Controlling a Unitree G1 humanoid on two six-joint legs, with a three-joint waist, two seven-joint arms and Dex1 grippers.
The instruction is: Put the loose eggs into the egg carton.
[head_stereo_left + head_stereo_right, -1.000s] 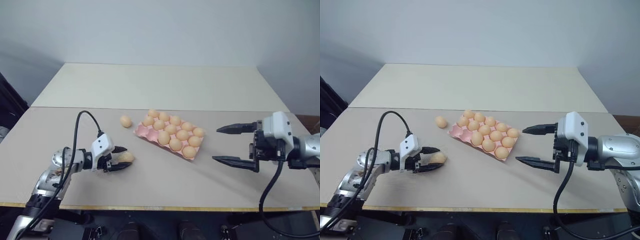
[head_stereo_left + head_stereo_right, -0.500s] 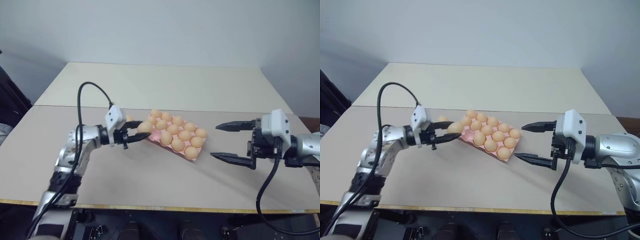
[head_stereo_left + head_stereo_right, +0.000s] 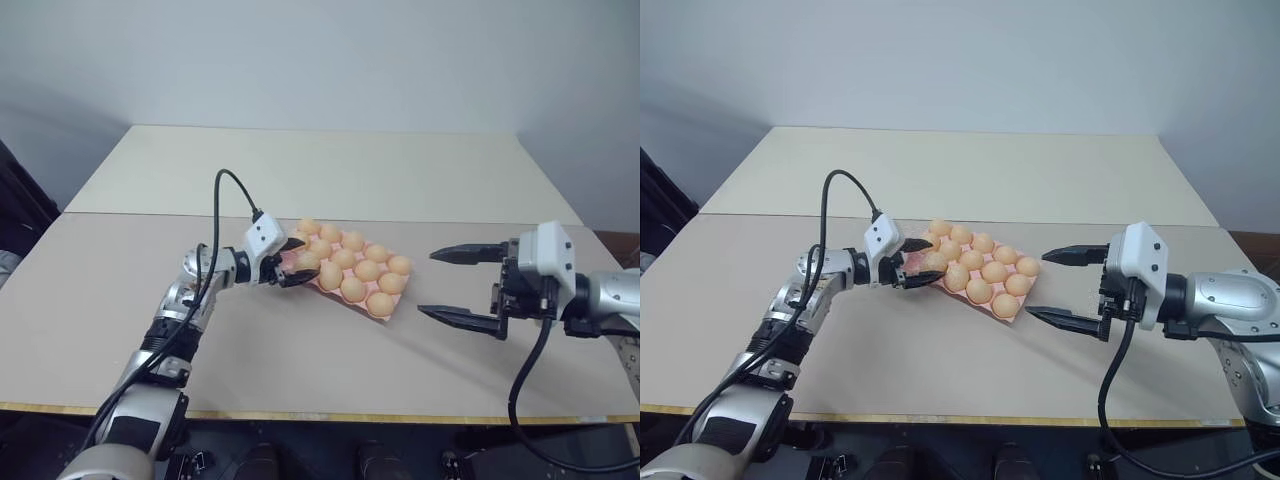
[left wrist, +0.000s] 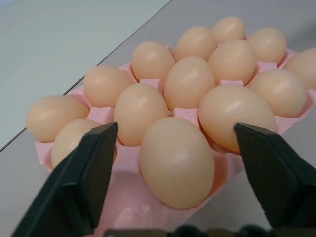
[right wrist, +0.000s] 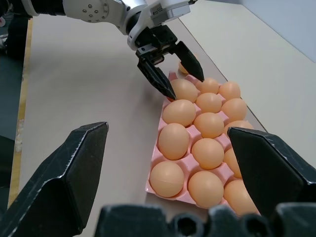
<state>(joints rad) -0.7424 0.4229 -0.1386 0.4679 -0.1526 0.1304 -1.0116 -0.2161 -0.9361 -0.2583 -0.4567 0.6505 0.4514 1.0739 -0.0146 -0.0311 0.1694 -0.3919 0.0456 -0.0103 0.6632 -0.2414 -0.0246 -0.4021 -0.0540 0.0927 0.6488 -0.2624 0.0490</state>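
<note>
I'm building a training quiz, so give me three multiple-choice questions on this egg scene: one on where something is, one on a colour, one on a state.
1. Where is the left tool?
A) at the egg carton's corner
B) over the far table
C) at the table's near edge
2. What colour is the carton?
A) grey
B) pink
C) blue
3. The left tool is:
A) shut on an egg
B) shut, empty
C) open

Answers:
1 A: its fingers flank the corner egg.
2 B: pink moulded cups show between the eggs.
3 C: both fingers stand clear of that egg.
</note>
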